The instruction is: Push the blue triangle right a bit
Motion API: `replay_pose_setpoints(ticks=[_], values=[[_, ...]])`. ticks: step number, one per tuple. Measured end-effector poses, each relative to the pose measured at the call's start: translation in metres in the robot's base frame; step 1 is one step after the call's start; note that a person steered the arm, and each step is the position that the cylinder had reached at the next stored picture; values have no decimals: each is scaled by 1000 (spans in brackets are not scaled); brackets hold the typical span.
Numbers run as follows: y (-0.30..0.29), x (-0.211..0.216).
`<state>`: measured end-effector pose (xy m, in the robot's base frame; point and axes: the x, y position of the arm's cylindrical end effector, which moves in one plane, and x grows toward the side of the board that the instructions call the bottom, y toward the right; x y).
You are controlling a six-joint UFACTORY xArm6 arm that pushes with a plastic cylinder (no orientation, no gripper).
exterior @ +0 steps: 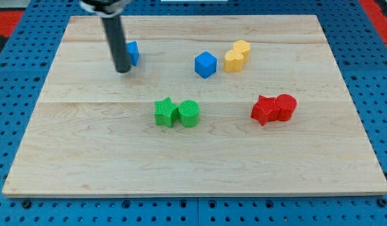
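Here, my tip (122, 70) sat in upper left of frame, on wooden board (193, 157), just left of and touching or nearly touching blue triangle (132, 53), which rod partly hid. No jaws on this rod, so nothing held; bare end only rested beside block. Blue cube (205, 64) stood upper centre, two yellow blocks (237, 56) touching each other just right of it. Green star (164, 112) touched green cylinder (189, 113) at centre. Red star (264, 110) touched red cylinder (286, 106) at right of centre.
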<state>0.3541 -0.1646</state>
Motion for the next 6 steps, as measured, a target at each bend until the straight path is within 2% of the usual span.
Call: replay_pose_setpoints(ticks=[1,2,6], values=[[-33,-27],[-26,-32],[100,-54]])
